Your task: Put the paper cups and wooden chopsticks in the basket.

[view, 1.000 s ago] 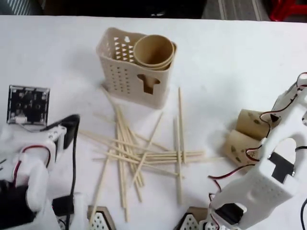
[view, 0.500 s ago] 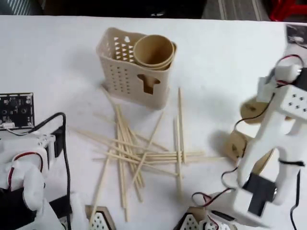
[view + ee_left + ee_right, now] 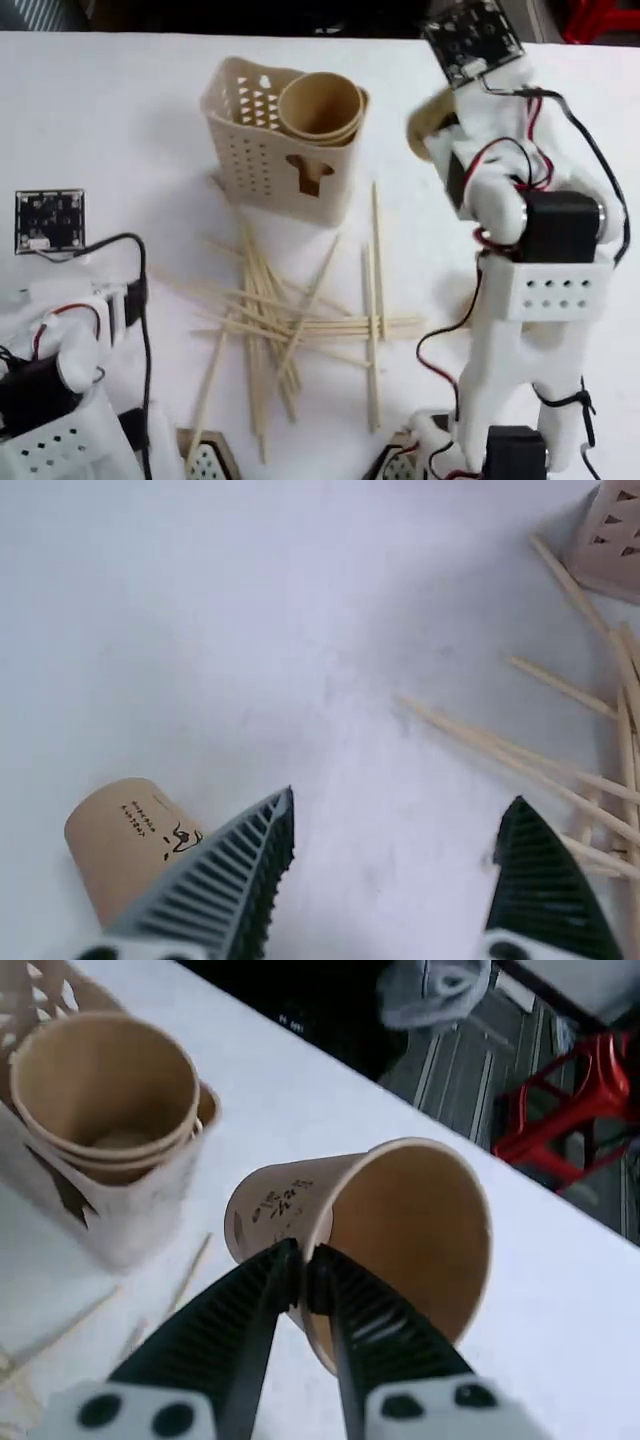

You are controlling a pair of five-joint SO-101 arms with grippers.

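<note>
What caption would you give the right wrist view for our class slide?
The right gripper, fingers shut on a paper cup, holds it near the basket with stacked cups inside.

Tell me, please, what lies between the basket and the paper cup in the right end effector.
Nothing: the high view shows bare table between the basket and the paper cup that the right end effector grips.

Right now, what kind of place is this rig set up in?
Probably an indoor lab or workshop, not a kitchen: a white table, what looks like a red stool on striped floor beyond its edge, and props laid out, a basket and loose chopsticks.
</note>
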